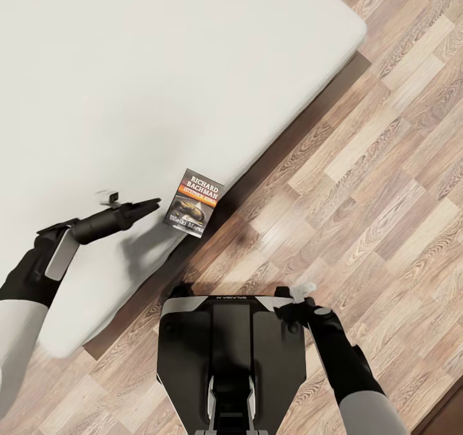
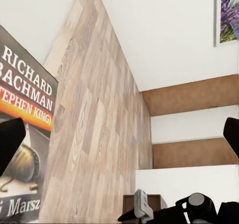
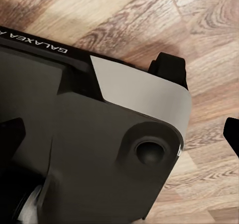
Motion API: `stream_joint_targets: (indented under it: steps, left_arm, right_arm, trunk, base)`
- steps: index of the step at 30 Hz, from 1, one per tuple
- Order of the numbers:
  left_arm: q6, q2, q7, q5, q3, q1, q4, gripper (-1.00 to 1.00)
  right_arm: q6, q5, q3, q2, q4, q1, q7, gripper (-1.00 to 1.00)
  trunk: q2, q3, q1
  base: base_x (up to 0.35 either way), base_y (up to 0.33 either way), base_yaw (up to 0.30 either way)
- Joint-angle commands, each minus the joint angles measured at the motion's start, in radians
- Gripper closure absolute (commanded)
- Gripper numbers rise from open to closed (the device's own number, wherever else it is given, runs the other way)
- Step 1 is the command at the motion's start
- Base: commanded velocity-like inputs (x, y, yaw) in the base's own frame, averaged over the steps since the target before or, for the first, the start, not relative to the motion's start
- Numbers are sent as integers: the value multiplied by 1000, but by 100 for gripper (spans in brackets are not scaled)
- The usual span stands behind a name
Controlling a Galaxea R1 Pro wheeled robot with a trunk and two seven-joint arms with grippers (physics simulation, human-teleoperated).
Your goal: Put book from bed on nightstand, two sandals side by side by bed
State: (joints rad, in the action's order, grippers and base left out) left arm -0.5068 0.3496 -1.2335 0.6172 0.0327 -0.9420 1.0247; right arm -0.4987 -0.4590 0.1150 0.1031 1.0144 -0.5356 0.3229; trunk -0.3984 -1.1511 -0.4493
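The book (image 1: 195,203), a thin paperback with an orange band and "Richard Bachman" lettering, lies on the bed (image 1: 128,68) right at the mattress edge, partly overhanging it. My left gripper (image 1: 149,206) hovers over the mattress just left of the book and points at it. In the left wrist view this gripper (image 2: 119,139) is open, with the book (image 2: 25,134) by one fingertip. My right gripper (image 1: 302,300) hangs low beside the robot base and is open (image 3: 119,134) with nothing in it. The sandals and the nightstand are out of view.
Wood plank floor (image 1: 360,184) runs to the right of the bed. The robot base (image 1: 231,351) stands close to the bed's dark frame edge (image 1: 270,158). The mattress corner (image 1: 350,26) lies at upper right. A white wall with a picture (image 2: 226,15) shows in the left wrist view.
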Motion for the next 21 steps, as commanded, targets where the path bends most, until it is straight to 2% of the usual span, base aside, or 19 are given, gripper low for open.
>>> stream_joint_targets:
  steps: [1,4,5,6,7,15,16,19,21]
  left_arm:
    - [-16,7,-6,9,2,4,5,-100]
    - [-33,24,-22,9,1,9,22,-100]
    - [-540,409,-337,9,0,10,167,-100]
    - [-540,426,-337,8,0,11,163,-100]
    - [-540,426,-337,8,0,11,163,-100]
    - [-540,547,-337,0,0,16,108,-100]
    - [-540,547,-337,0,0,16,108,-100]
    - [-540,581,-337,-8,0,18,80,-100]
    - [-540,590,-337,-16,1,18,72,-100]
  right_arm:
    - [-3,-10,4,1,2,1,10,-100]
    - [-3,-10,5,0,1,3,10,-100]
    - [-3,-10,5,0,1,3,10,-100]
    - [-3,-10,5,0,1,4,10,-100]
    - [-3,-10,5,0,1,4,10,-100]
    - [-3,-10,5,0,1,5,10,-100]
    - [-3,-10,5,0,1,5,10,-100]
    - [-3,-10,5,0,1,5,10,-100]
    - [-3,-10,5,0,1,5,10,-100]
  trunk:
    - [-2,-1,-1]
    - [-2,-1,-1]
    - [-2,-1,-1]
    - [-2,-1,-1]
    - [-2,-1,-1]
    - [-2,-1,-1]
    - [-2,-1,-1]
    - [-2,-1,-1]
    - [-2,-1,-1]
  base:
    - [0,0,0]
    - [0,0,0]
    - [0,0,0]
    - [0,0,0]
    - [0,0,0]
    - [0,0,0]
    - [0,0,0]
    - [0,0,0]
    - [0,0,0]
